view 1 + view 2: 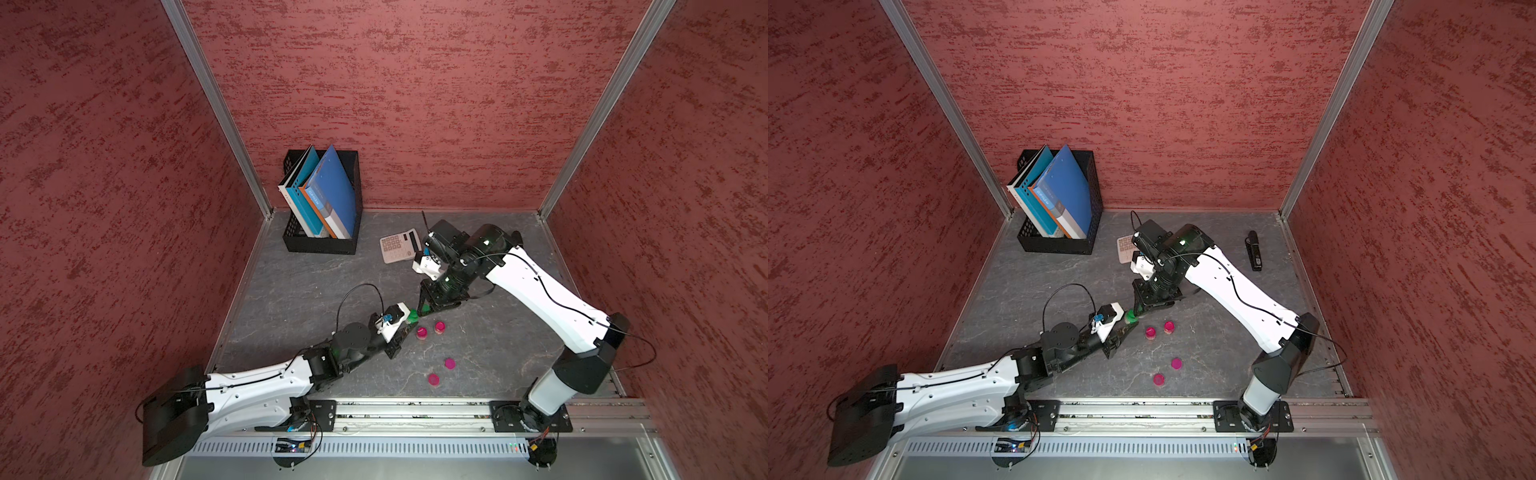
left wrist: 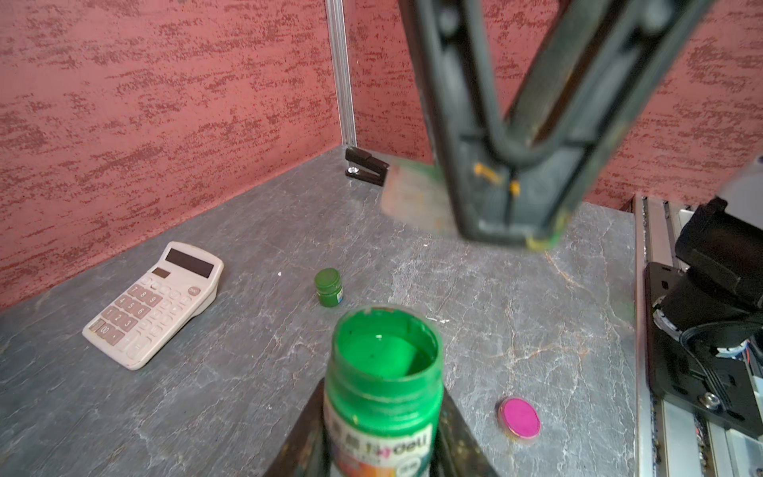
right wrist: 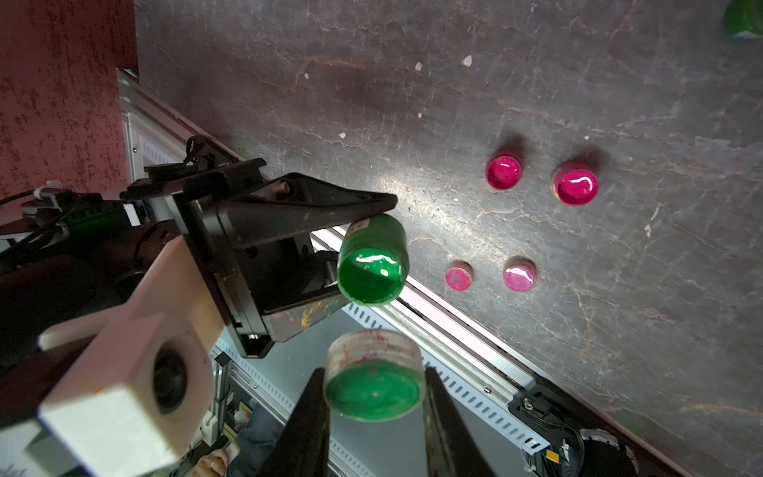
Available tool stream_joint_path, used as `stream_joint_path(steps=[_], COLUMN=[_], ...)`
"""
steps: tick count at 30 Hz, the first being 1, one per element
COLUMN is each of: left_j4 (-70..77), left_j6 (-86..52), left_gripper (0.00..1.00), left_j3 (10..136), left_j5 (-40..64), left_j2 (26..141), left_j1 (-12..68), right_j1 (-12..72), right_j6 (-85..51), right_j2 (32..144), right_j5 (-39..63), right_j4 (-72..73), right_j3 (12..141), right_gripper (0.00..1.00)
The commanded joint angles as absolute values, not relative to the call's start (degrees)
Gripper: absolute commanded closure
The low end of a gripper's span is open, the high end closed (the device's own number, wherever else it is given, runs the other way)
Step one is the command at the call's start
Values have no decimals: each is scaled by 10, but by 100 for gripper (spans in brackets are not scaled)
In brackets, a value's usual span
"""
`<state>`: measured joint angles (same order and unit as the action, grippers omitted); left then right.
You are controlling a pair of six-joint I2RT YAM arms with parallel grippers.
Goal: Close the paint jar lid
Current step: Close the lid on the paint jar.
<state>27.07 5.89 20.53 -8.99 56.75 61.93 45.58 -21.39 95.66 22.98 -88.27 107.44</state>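
Up high, my twin top views look down over the whole desk (image 1: 299,291), my left wrist camera peers close across it, my right one downward, both catching the open green jar (image 2: 384,396).

The open plastic paint jar (image 2: 384,371) is bright green, its label white with dark lettering. The round screw lid (image 3: 373,384) is green inside, its ribbed rim pale with reddish smears. A small closed jar (image 2: 328,287) is dark green. Two open pots (image 3: 503,171) and two loose caps (image 3: 458,276) are magenta. The keypad calculator (image 2: 152,303) is cream with a dark display. The stone-look tabletop (image 2: 247,371) is grey with pale veins; the textured walls (image 1: 415,104) are red, mottled darker.
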Motion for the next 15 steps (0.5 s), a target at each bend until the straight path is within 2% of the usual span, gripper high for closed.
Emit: stream_joint_path(steps=[1,15], left_j4=[301,297], left_j6=[65,62], left_gripper=[76,76], left_j3=[225,229], left_j5=[-81,-77], left_j2=[571,573], left_j1=[617,617], right_j1=[461,462], right_j6=[-206,-208], right_j2=[965,985], right_j5=[234,234], right_j4=[-889,-876], right_j3=[1075,1078], right_gripper=[70,70])
